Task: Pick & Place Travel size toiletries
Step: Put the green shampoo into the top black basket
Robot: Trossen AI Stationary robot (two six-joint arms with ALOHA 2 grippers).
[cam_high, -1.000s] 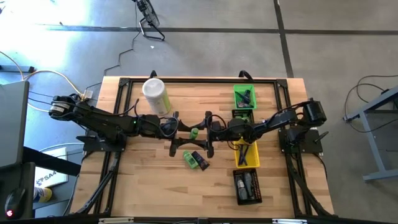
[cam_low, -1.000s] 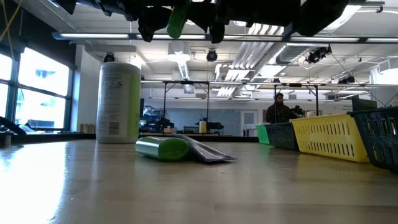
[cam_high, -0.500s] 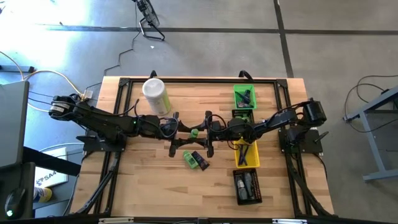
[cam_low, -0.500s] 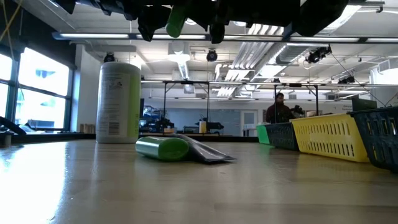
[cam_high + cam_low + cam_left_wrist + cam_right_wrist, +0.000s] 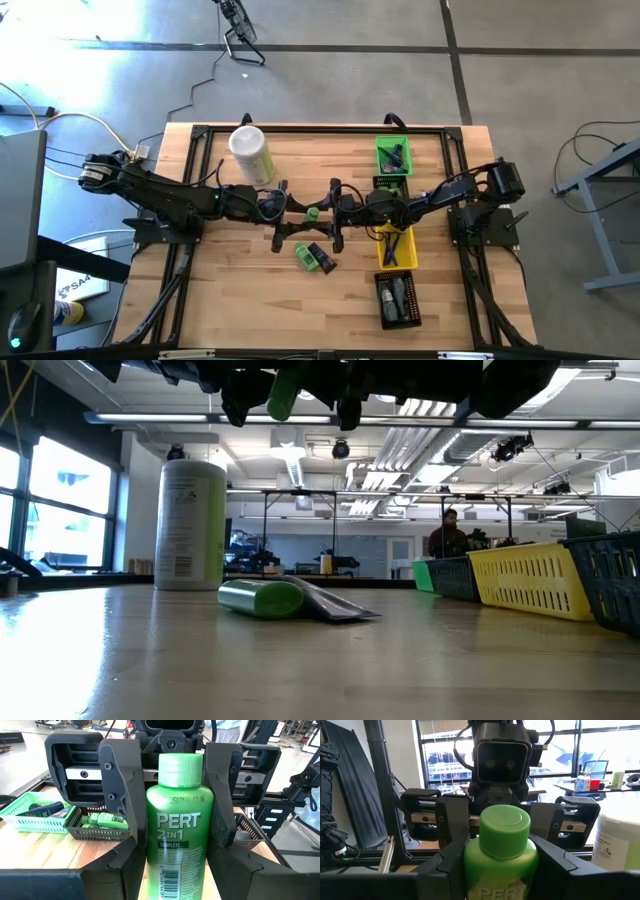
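A bright green mini bottle (image 5: 313,212) with a ribbed green cap hangs roughly upright above the table's middle, between my two grippers. My left gripper (image 5: 297,213) comes from the left and is shut on it. My right gripper (image 5: 331,212) comes from the right and is shut on it too. Below them a second green bottle (image 5: 305,256) lies on its side on the table, and a dark grey tube (image 5: 322,259) lies flat against it. My left gripper pinches the bottle's lower body (image 5: 150,870) between its two fingers, one on each side. The fingers come about level from the table's left. The bottle stands cap up, lifted clear of the table. My right gripper has its two fingers (image 5: 447,862) against opposite sides of the bottle's upper body (image 5: 470,865), just below the cap. They come about level from the table's right, facing my left gripper.
A large pale-green canister (image 5: 250,152) stands at the far left of centre. Along the right side stand a green bin (image 5: 392,155), a black bin (image 5: 390,186), a yellow bin (image 5: 396,247) and another black bin (image 5: 397,299), all holding small items.
My right gripper's fingers have drawn in against the green bottle. Both arms stay where they were.
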